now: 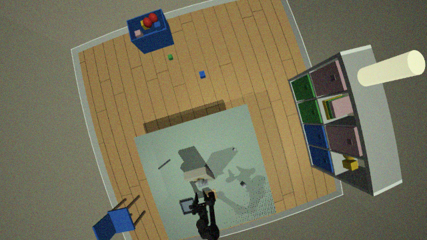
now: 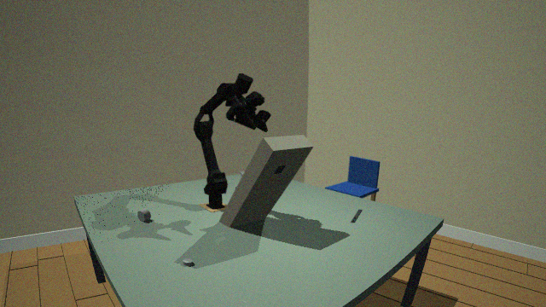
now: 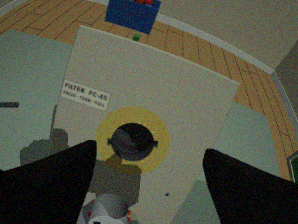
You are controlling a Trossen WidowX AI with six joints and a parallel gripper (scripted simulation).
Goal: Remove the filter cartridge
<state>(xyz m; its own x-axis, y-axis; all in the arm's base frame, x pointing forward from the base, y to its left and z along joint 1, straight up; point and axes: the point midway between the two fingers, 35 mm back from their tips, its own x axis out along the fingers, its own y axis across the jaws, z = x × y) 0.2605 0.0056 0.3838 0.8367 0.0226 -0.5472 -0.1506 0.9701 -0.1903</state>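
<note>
The service panel (image 1: 195,174) (image 2: 256,188) (image 3: 150,75) leans over the table. Its round opening (image 3: 132,141), inside a yellow ring (image 3: 104,129), is dark and has no cartridge in it. The pale grey cartridge (image 1: 201,182) (image 3: 108,205) is outside the opening, low in front of the panel face, partly cut off at the bottom of the wrist view; what it rests on cannot be told. My gripper (image 1: 204,196) (image 2: 260,128) (image 3: 152,153) is open, its fingers wide apart with nothing held, above the panel's front side. The tray (image 1: 187,205) is left of the arm in the top view.
A small grey object (image 1: 243,183) (image 2: 144,215) stands right of the arm in the top view. Another (image 1: 234,149) (image 2: 188,263) lies beyond the panel. A thin dark bar (image 1: 164,164) (image 2: 357,216) (image 3: 9,105) lies on the table.
</note>
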